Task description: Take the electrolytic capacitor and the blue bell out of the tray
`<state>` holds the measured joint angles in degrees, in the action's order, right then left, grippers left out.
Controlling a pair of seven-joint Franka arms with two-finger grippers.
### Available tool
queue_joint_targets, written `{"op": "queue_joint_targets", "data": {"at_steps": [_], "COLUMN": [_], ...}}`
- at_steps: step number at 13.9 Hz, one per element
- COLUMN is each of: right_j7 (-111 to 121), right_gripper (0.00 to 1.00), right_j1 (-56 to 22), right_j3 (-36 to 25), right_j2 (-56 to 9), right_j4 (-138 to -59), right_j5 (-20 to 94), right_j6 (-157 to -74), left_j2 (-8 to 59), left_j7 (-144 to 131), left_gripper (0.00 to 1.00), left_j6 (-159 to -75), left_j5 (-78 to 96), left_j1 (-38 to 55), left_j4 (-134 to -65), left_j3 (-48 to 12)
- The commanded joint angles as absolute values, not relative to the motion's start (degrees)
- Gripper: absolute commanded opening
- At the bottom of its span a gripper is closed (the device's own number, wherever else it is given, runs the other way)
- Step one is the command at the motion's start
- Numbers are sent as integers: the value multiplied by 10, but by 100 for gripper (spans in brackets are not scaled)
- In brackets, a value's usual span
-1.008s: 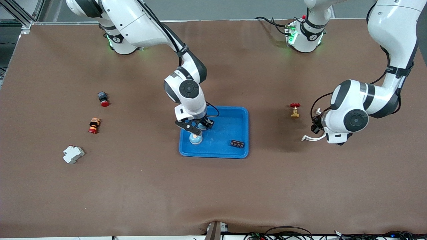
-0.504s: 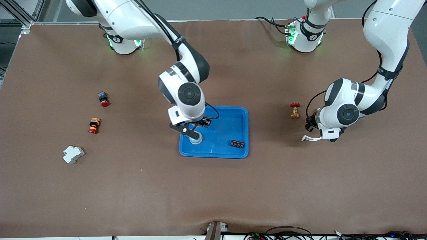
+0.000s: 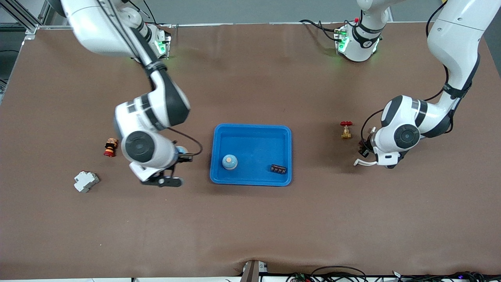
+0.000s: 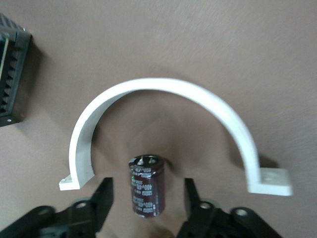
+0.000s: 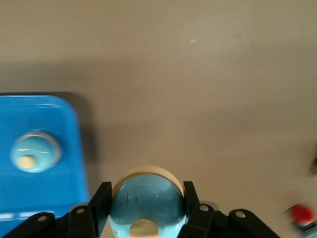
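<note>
While the brown table [image 3: 250, 219] takes up most of the front view, the right arm reaches over it toward its own end, and the left arm bends low at the other end. A blue tray [image 3: 282, 133] sits mid-table. The right gripper [image 5: 146, 194] hangs over bare table beside the tray, its fingers [image 5: 101, 201] clamped tight on a pale blue bell [image 5: 146, 210]. A second bell [image 3: 229, 161] of the same colour stands inside the tray, with a small black terminal strip [image 3: 278, 169] near the tray's corner. The left gripper [image 4: 147, 187] is down at the table, fingers spread with a gap on each side of the dark capacitor [image 4: 146, 196], which rests on the table ungripped, in the mouth of a white curved clamp [image 4: 163, 88]. A white block [image 3: 86, 181], a red-handled brass valve [image 3: 346, 130] and a red-and-orange button [image 3: 110, 147] lie scattered on the table.
</note>
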<state>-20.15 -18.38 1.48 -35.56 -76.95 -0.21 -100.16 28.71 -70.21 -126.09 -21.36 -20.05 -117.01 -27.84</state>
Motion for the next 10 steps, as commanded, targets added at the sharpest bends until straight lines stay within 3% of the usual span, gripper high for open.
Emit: {"op": "queue_joint_targets", "data": {"at_steps": [1,4,7,10], "right_j7": [-97,1,54,153], "right_gripper": [0,0,0,0], "right_j1": [-136,-92,-72,-20], "right_j3": [24,24,23,24], "right_j2": [-310,-274,-222,-206], "right_j4": [-836,-918,-1049,-1108], "right_j5": [-3,-4,-15,-15], "right_j6": [-1024,-1093,-1223,-1285], "left_j2": [272,275,293,350], "left_j7": [-740,-789,-909,-1020], "left_gripper": [100,100,100,100], "left_j6": [-1231,-1162,-1158,-1162], "left_j5": [-223,-216,-210,-214], "left_j1": [-193,-166,-98,-30], "left_j4": [-1128,-1053,-996,-920], "left_j3": [-296,-330,-332,-332]}}
